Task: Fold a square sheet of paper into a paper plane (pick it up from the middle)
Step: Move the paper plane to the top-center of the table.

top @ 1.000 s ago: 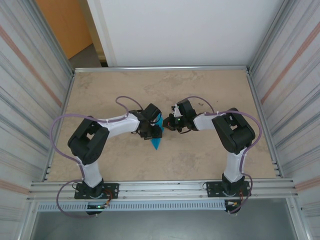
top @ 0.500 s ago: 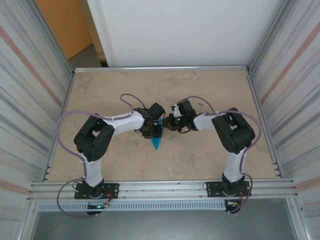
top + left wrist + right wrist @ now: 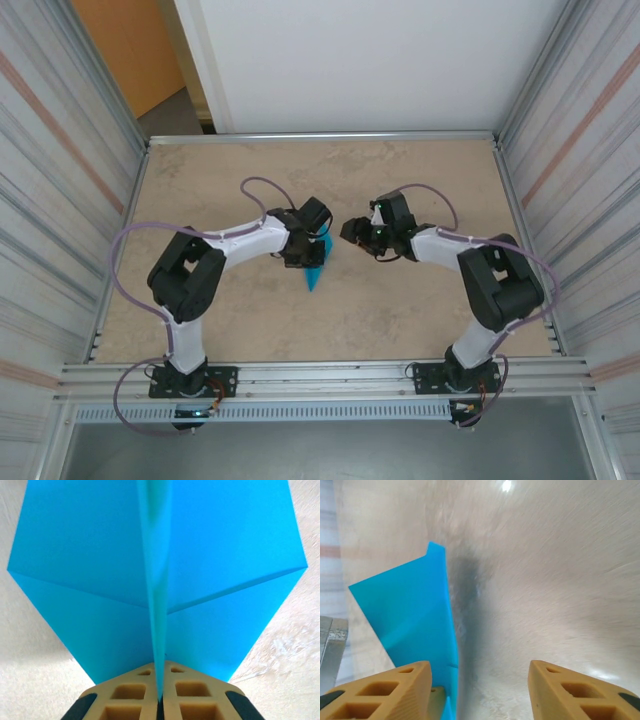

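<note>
left wrist: paper plane (image 3: 90, 555) pinched in left end effector (image 3: 160, 692).

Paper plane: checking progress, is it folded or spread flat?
Folded. The paper plane has a centre crease pinched in the shut left gripper, wings spreading either side.

Beige mottled table (image 3: 400, 310), ribbed metal side walls (image 3: 60, 200) — white back panel (image 3: 380, 60)

Teal-blue paper plane (image 3: 90, 570), tan pincer fingers (image 3: 385, 690), mottled beige table (image 3: 400, 170), white-and-black arms (image 3: 245, 240)
</note>
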Robot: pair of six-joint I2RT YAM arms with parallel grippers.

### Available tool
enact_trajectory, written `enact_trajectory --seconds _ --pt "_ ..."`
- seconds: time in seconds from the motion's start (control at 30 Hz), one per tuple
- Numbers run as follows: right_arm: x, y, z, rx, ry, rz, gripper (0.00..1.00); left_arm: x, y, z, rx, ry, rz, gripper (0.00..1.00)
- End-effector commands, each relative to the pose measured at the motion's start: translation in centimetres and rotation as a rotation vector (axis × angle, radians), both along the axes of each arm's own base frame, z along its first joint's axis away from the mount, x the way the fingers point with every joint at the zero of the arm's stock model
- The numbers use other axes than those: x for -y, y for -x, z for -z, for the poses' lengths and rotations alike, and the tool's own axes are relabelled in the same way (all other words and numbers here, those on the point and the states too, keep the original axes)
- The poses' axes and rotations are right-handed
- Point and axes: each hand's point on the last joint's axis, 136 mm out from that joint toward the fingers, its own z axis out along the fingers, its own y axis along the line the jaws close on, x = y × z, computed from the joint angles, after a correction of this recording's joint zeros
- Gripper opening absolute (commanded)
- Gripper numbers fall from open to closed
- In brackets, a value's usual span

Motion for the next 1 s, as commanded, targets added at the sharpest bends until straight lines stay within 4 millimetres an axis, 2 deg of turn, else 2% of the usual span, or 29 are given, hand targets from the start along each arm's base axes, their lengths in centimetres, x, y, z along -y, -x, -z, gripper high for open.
enact_trajectory --seconds 0.0,0.13,0.33,0.5,0.67,0.97 --pt "3.6 0.2 -0.3 0.042 0.145 0.081 0.57 -0.9 -2.6 -1.2 0.056 -0.032 0.015 0.10" --pt "5.7 0.2 -0.6 0.065 0.195 0.131 0.62 -1.1 -5.5 -1.7 0.093 -0.045 0.021 0.10" --pt "7.0 0.3 -0.3 0.056 0.224 0.138 0.65 -0.9 -9.8 -1.6 0.130 -0.061 0.008 0.10" --pt "7.4 0.2 0.0 0.033 0.207 0.134 0.65 -0.7 -12.1 0.2 0.116 -0.087 -0.020 0.10" --pt "7.6 0.1 0.5 0.010 0.191 0.129 0.64 -0.5 -13.1 1.1 0.125 -0.098 -0.057 0.12" --pt "8.0 -0.3 1.0 -0.011 0.180 0.140 0.64 -1.0 -13.2 2.4 0.108 -0.136 -0.085 0.27"
